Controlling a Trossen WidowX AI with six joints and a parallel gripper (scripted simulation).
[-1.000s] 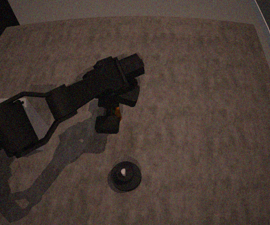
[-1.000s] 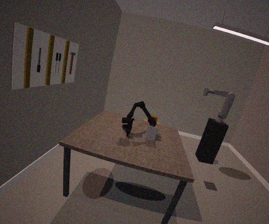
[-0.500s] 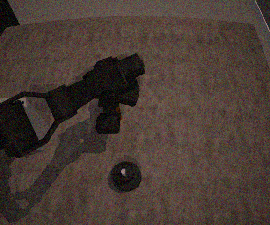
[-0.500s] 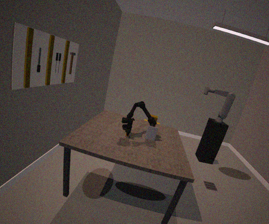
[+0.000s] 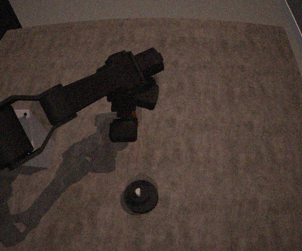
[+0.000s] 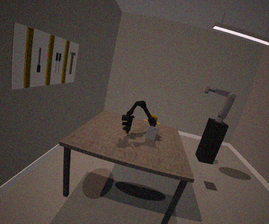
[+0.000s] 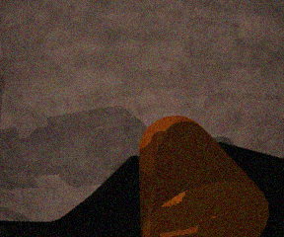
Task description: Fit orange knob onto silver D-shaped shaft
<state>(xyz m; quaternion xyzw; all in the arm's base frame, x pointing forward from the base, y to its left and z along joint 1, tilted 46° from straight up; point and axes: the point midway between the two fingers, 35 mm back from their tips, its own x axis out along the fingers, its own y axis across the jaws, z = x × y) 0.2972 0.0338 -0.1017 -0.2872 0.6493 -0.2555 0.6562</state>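
Observation:
The orange knob (image 5: 134, 114) (image 7: 196, 193) is between the fingers of my gripper (image 5: 135, 116) (image 6: 127, 131) (image 7: 177, 157), which is shut on it. In the top view the fingers hide most of it; its underside and hole are hidden. I cannot tell whether it touches the table. The dark round pedestal (image 5: 148, 206) stands apart from the gripper, below it in the top view. Its silver shaft (image 5: 137, 192) is bare and upright, its flat side seeming to face right in that view. I cannot make out the pedestal in the exterior view.
A pale box (image 5: 39, 135) (image 6: 151, 133) stands near the arm's base, partly under the arm in the top view. The arm's shadow falls across the wooden table (image 5: 226, 162) (image 6: 93, 142). A grey arm on a black stand (image 6: 211, 142) is beyond the table.

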